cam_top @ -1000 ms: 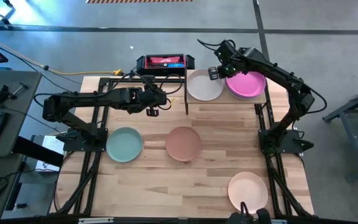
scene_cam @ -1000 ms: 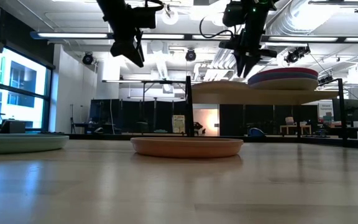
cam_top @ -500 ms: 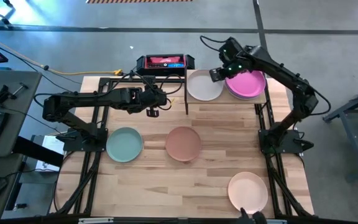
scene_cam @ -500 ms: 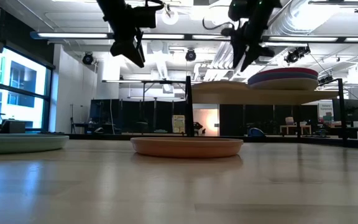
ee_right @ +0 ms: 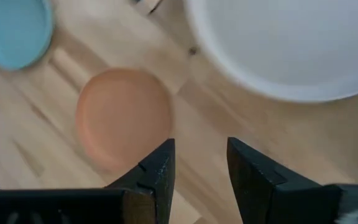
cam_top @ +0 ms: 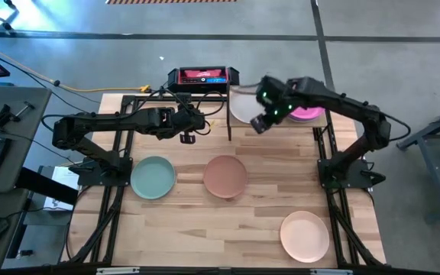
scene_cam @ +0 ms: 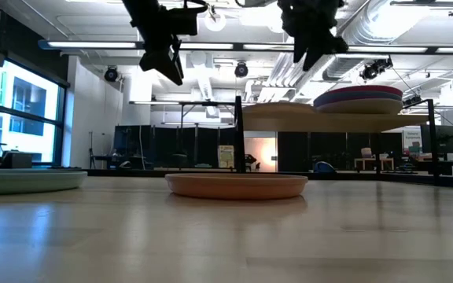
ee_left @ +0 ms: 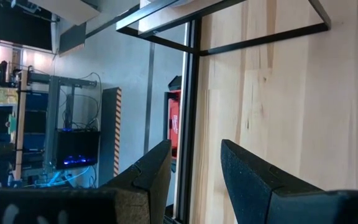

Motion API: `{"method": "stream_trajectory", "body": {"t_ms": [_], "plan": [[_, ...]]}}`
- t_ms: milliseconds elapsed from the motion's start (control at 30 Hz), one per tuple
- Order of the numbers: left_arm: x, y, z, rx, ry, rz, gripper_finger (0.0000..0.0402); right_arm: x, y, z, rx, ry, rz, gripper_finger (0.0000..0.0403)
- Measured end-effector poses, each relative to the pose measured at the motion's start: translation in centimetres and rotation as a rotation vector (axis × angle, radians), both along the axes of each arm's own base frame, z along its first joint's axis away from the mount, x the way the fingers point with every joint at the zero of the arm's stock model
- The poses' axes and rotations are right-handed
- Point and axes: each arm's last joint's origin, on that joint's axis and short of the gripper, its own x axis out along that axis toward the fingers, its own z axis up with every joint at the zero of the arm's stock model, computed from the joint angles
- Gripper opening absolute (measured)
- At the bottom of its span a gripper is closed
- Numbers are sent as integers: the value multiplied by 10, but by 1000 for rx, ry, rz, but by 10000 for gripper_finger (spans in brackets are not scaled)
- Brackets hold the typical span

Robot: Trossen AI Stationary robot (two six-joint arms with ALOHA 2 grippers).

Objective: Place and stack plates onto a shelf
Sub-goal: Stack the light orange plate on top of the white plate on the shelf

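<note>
R gripper [cam_top: 257,122] has swung off the pink plate [cam_top: 309,113] stack on the shelf [cam_top: 321,120], back over the shelf's front edge toward table centre. L gripper [cam_top: 192,130] unchanged, parked in the air near the shelf's left end post.

State now:
- R fingers: narrow gap, nothing between them (R wrist view). L fingers: same, slightly apart, empty.
- Shelf holds white plate [cam_top: 244,107] on its left half, and on its right half the pink-topped stack; low view shows cream at the bottom with purple/blue-ish layers under the pink, exact colours hard to call.
- On the table: terracotta plate [cam_top: 226,175] centre, mint plate [cam_top: 153,176] left, peach plate [cam_top: 305,234] near the front right.

Key relation for next move, my read: terracotta is the likely next pick. In R wrist view it lies ahead of the R fingers [ee_right: 155,165], down and toward table front, well apart; white plate's rim sits just behind. Round plate, so no long axis; approach any rim point. R arm looks nearer to terracotta than L, and already points at it. Mint lies closer to L.

Risk: low rim on a flat table means a shallow grip.
</note>
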Motion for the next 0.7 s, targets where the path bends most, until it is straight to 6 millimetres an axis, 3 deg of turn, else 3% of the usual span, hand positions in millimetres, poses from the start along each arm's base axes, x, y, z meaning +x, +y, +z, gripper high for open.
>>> {"method": "stream_trajectory", "body": {"t_ms": [267,700], "plan": [[0,0,0,0,-1,0,129,13,55,-1,-26,44,47,124],[0,0,0,1,-6,-1,129,6,155,-4,40,122,34,124]]}}
